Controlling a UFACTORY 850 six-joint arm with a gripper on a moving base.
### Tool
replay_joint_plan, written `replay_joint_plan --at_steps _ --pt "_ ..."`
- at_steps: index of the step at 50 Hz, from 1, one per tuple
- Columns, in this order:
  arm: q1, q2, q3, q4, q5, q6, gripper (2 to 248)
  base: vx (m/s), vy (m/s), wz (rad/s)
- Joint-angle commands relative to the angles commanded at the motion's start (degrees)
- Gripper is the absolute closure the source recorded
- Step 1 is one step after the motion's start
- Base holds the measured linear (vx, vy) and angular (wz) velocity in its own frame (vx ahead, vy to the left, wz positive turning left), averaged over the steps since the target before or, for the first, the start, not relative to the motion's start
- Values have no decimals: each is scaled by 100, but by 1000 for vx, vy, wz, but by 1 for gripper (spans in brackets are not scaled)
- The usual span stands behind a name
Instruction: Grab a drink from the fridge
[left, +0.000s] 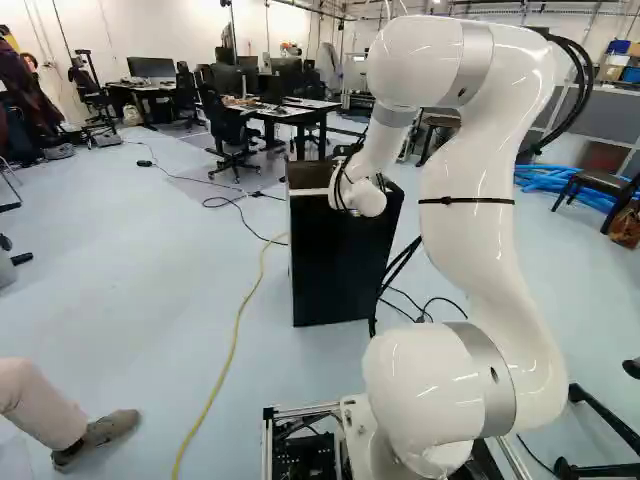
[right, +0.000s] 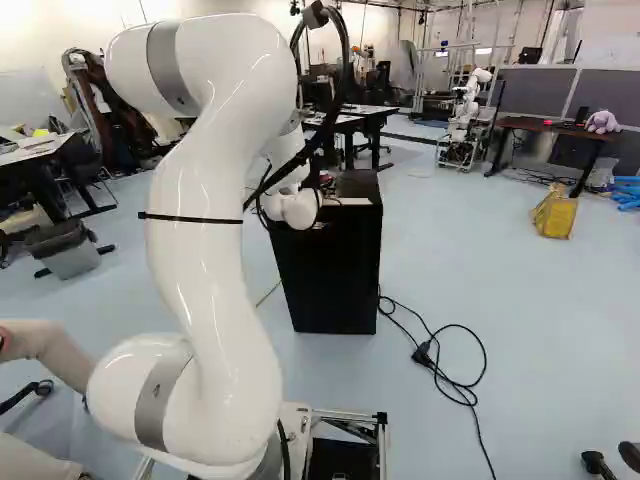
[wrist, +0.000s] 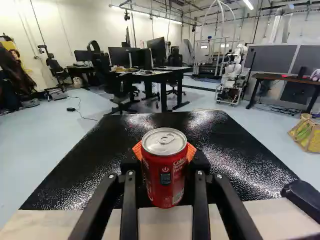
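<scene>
A red drink can (wrist: 165, 170) stands upright between the two fingers of my gripper (wrist: 165, 159) in the wrist view. The orange pads touch it from both sides, so the gripper is shut on it. The black fridge (left: 340, 255) is ahead of the base, and also shows as a black box (right: 335, 275) in the right base view. Its dark top and pale front edge lie beneath the can; whether the can touches them, I cannot tell. My wrist is over the fridge in both base views and hides the fingers and the can there.
A yellow cable (left: 235, 335) runs along the floor left of the fridge, and a black cable with a plug (right: 425, 355) lies right of it. A person's leg (left: 45, 405) is near the base's left. Desks (left: 290, 112) and another robot (right: 465, 105) stand farther back.
</scene>
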Motion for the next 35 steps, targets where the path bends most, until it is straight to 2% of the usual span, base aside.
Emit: replay_joint_plan --at_steps 35 --pt "0 379 16 0 0 0 152 0 0 0"
